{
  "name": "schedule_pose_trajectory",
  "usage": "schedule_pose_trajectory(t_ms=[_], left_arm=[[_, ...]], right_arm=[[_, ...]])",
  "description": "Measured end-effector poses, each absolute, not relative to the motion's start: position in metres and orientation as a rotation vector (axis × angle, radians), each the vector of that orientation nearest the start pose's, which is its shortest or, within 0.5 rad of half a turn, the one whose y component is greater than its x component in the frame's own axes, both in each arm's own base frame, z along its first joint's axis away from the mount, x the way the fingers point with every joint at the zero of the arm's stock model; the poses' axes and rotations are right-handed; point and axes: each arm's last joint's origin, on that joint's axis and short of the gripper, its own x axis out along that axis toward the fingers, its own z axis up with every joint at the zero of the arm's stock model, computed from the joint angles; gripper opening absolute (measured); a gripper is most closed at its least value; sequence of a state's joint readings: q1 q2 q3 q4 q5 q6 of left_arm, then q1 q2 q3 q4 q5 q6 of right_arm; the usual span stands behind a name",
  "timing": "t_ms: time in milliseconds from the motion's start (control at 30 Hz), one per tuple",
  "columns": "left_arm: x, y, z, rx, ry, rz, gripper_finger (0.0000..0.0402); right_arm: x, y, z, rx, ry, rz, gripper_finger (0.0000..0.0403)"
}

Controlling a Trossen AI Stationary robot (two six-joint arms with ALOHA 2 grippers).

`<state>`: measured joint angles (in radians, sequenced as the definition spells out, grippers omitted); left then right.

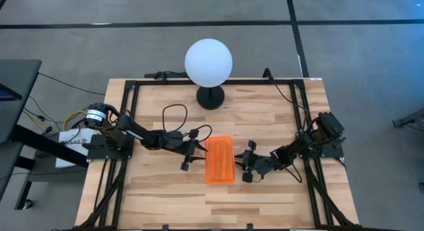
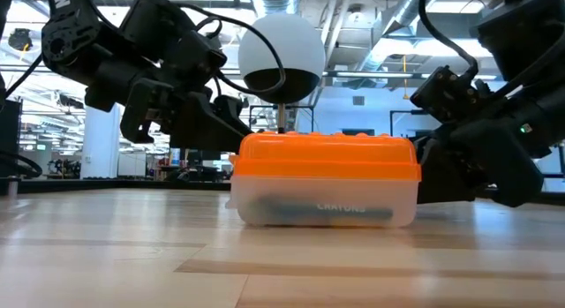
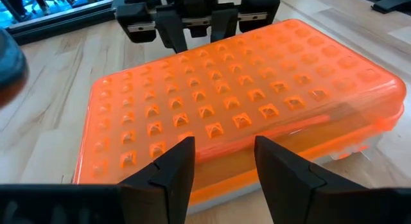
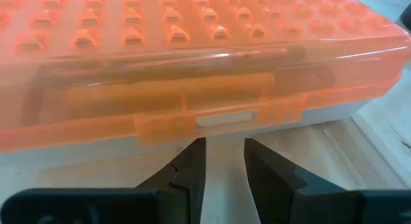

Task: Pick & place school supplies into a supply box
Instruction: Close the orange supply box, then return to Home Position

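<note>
While the supply box [image 1: 219, 159] sits lidded, left pincer [image 1: 190, 151] and right pincer [image 1: 246, 163] flank it — both apart.

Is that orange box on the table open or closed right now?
Closed. The orange lid sits flat on the supply box, its front latch folded down over the clear body.

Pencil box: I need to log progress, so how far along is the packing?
Nearly done: the pencil box sits lidded with dim shapes inside; no loose supplies show on the table. Both claws, left and right, flank it open, holding nothing. Whether it is latched is unclear.
</note>
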<state>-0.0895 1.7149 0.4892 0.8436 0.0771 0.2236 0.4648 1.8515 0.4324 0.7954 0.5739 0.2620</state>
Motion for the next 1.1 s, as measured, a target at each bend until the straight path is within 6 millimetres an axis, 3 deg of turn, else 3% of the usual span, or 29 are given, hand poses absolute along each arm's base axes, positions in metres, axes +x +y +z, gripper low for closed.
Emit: schedule_pose_trajectory(t_ms=[600, 767, 933, 1100], left_arm=[[0.302, -0.031, 0.146, 0.262, 0.230, -0.228, 0.0157], [0.303, -0.033, 0.152, 0.234, 0.228, -0.188, 0.0158], [0.295, -0.027, 0.180, 0.210, 0.182, -0.021, 0.0158], [0.273, -0.020, 0.215, 0.186, 0.156, 0.113, 0.0158]], right_arm=[[0.242, 0.101, 0.067, -0.044, 0.553, -0.200, 0.0101], [0.233, 0.094, 0.070, -0.043, 0.575, -0.228, 0.0101], [0.216, 0.089, 0.105, -0.072, 0.485, -0.254, 0.0101], [0.195, 0.078, 0.151, -0.187, 0.333, -0.266, 0.0101]])
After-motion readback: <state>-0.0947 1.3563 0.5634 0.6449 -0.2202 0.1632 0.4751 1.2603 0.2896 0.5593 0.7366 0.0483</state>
